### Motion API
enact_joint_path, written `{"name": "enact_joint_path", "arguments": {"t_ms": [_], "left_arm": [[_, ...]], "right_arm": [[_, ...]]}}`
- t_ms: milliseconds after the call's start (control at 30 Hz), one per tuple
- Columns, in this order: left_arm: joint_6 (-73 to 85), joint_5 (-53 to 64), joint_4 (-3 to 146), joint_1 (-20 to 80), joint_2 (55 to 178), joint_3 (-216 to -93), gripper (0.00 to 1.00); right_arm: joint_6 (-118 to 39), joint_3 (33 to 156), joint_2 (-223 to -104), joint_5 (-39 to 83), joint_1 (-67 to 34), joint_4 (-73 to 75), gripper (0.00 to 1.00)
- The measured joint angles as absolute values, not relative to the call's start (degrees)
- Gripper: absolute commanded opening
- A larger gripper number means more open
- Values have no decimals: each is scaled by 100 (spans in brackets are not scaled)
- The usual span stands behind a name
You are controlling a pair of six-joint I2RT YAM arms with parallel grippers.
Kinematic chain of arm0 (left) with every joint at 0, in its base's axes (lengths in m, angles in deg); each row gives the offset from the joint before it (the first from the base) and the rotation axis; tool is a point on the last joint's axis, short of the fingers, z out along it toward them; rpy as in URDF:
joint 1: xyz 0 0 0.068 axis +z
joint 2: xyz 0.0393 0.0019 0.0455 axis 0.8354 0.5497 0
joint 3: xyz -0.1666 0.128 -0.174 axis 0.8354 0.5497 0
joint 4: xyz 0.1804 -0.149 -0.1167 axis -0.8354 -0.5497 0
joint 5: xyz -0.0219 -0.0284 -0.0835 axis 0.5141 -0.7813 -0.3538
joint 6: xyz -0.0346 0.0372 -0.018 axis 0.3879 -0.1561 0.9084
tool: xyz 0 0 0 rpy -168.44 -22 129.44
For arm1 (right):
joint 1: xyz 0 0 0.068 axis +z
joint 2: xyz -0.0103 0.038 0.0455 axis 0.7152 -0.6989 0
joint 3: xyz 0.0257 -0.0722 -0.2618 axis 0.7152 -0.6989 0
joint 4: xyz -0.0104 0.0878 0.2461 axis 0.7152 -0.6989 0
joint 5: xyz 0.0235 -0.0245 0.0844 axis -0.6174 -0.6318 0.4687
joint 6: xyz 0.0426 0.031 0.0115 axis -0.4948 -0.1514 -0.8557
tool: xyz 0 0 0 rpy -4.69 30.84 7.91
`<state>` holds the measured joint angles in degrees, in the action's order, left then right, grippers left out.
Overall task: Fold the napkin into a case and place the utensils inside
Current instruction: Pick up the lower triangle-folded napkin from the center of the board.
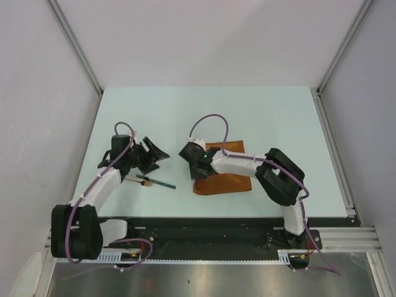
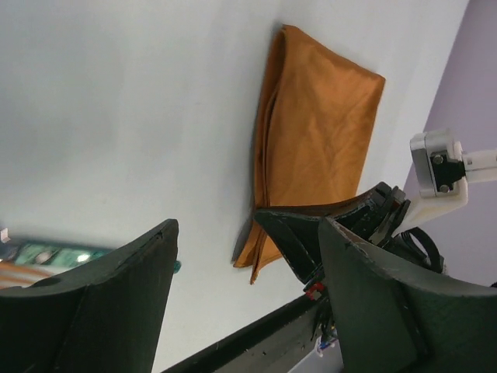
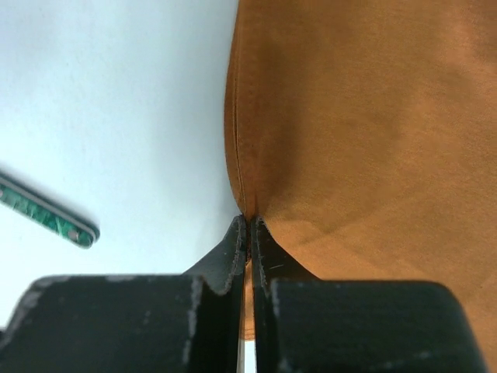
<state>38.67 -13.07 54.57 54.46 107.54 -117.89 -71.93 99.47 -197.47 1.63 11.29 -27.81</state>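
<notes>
Your right claw (image 3: 248, 227) is pressed together on the left edge of the napkin (image 3: 365, 116). The rust-orange cloth puckers toward the tips, so it reads as pinched, not merely touched. Your left claw (image 1: 147, 162) stands wide apart and holds nothing. It hangs over the left part of the surface (image 1: 247, 111).

Nearest you, just beyond the arm bases, lie the utensils, slightly nearer than the left claw. One is a teal-handled piece (image 1: 164, 184) and the other a pale wooden piece (image 1: 146, 181) with a brown end, the two touching or almost so. They look thin, stiff and light, and they lie flat, so you would likely need to take each one across the middle of its handle.

To their right, near but apart, the napkin lies as a folded rectangle with stacked layers showing along its left edge. Your right forearm crosses above it. The cloth looks soft, limp and light, and its layers will probably slide over one another. An edge or corner is the best hold, and you should lift slowly.

The napkin's near edge sits close to the near edge of the surface, leaving little room there. Beyond both claws the surface runs wide to the back wall, which gives the best room for moving.
</notes>
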Motion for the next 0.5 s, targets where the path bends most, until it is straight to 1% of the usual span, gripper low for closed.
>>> {"name": "enact_joint_path", "arguments": {"t_ms": [300,500], "left_arm": [[4125,-1504,6453,4469,11642,-11813,78],[4322,-1405,6766,3988,12352,-12220,78]], "right_arm": [[-7182,8672,-18674,1261,458,-1848,0],[-7189,7986,-18243,1975,-1,-1210,0]]}}
